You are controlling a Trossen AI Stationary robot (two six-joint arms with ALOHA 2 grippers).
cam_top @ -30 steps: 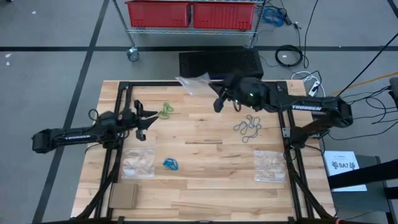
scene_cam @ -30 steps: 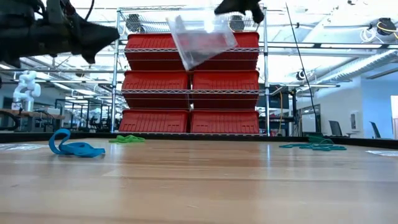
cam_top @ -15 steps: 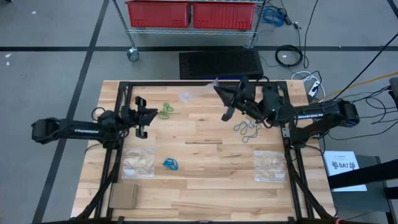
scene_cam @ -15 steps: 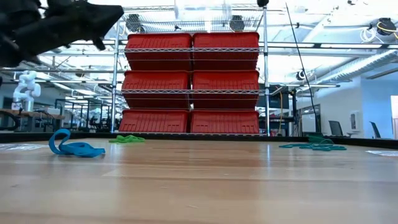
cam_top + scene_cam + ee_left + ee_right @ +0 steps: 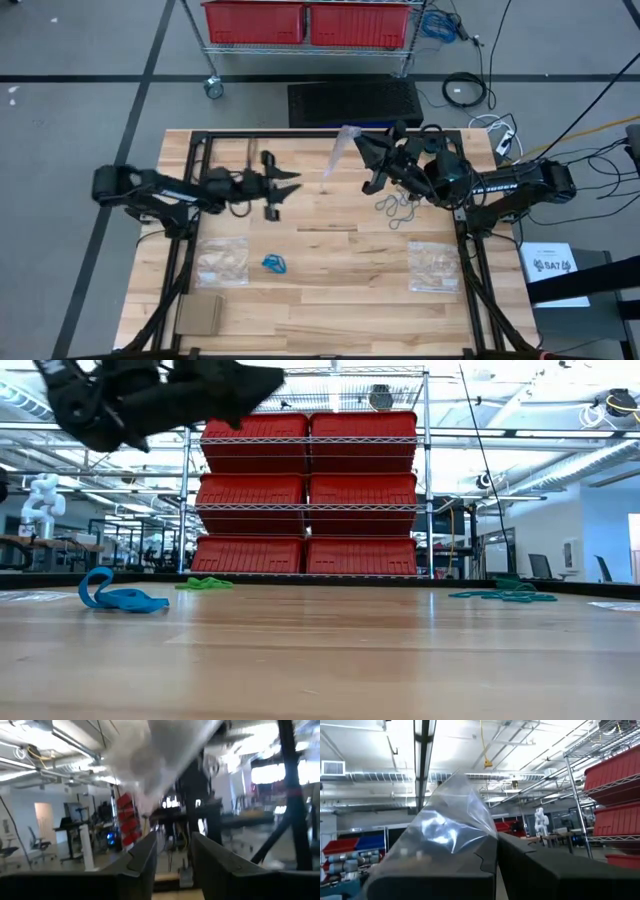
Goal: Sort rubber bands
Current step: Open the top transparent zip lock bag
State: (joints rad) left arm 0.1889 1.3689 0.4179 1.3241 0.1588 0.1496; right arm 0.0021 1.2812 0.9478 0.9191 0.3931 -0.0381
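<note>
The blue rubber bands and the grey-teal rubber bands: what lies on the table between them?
In the high view, only bare wood lies between the blue rubber bands and the grey-teal rubber bands.

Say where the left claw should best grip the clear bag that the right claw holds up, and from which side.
Probably the free lower edge of the clear bag, approached from the left arm's side. The right claw, shut on the bag's other end, holds it above the table, and the film sticks out toward the left claw, which hangs open short of it. That edge seems the only unobstructed part.
</note>
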